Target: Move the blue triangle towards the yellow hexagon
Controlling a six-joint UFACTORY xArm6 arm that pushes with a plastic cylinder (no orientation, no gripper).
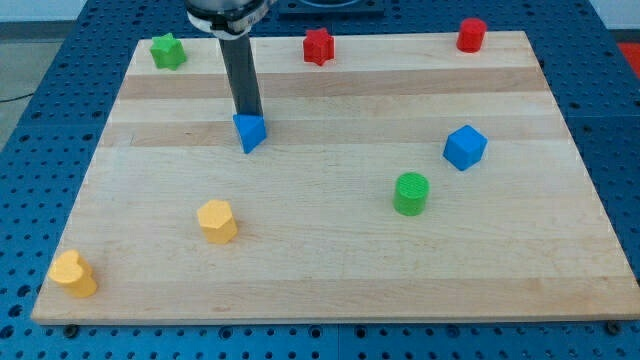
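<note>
Barely started: the blue triangle [250, 132] sits directly at the tip [248, 115], on its bottom side, apparently touching, in the board's upper-left half. The yellow hexagon [217, 221] lies well apart, down-view and slightly left of the tip, so nearly the whole push is left. No fingers here; the rod holds nothing, it just presses. Blocks look like matte, smooth-faced painted pieces with crisp edges. The board [330, 270] is pale, striped wood grain.

Further from the tip:
- yellow heart-like block [74, 274], bottom-left corner
- green cylinder [411, 193]
- blue cube [465, 147]
- green star [168, 50]
- red star [318, 46]
- red cylinder [471, 35]
</note>
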